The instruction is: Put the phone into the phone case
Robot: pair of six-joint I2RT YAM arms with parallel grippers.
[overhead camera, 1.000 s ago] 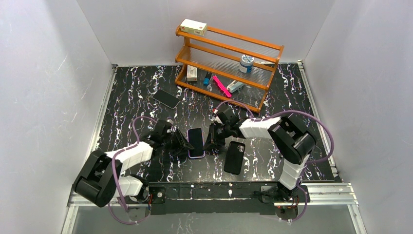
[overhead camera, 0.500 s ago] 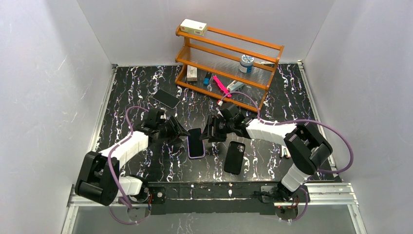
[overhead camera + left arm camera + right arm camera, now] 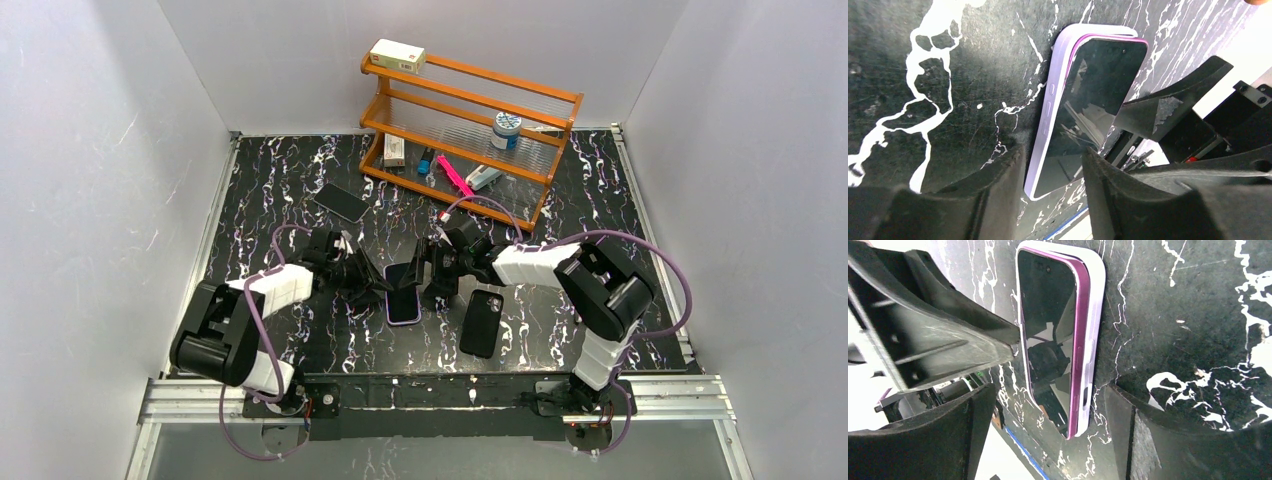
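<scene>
Right gripper (image 3: 1050, 400): jaws wide open, 1 finger on each side of the lavender-edged phone (image 3: 402, 295), clear of it. Left gripper (image 3: 1053, 160): jaws part-spread astride the same phone; grip cannot be determined. The phone (image 3: 341, 202) lies in the middle, between both grippers. The phone case (image 3: 481, 322) lies under and around the lavender-edged phone
</scene>
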